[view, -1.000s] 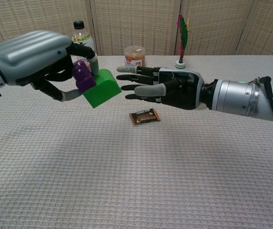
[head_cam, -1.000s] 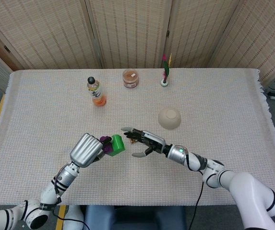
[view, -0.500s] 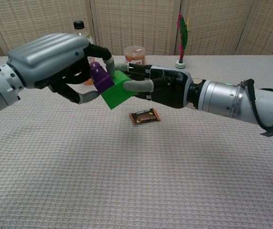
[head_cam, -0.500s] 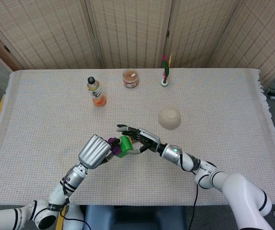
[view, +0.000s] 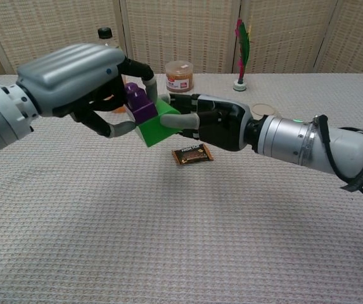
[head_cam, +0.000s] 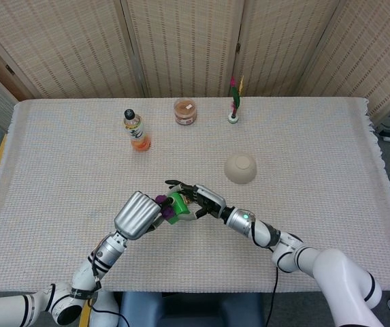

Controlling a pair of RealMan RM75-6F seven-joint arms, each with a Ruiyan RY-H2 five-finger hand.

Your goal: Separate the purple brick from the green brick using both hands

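Note:
The purple brick is still joined to the green brick, and both hang above the table near its middle front. My left hand grips the purple brick from the left. My right hand comes in from the right, and its fingers wrap the green brick. In the head view the left hand and right hand meet around the pair, which they largely hide.
A small brown snack packet lies on the cloth just below the hands. An upturned beige bowl sits to the right. Further back stand a drink bottle, a lidded jar and a feathered shuttlecock.
My left hand carried the bricks rightward while my right hand moved left from open and apart to closing its fingers on the green brick.

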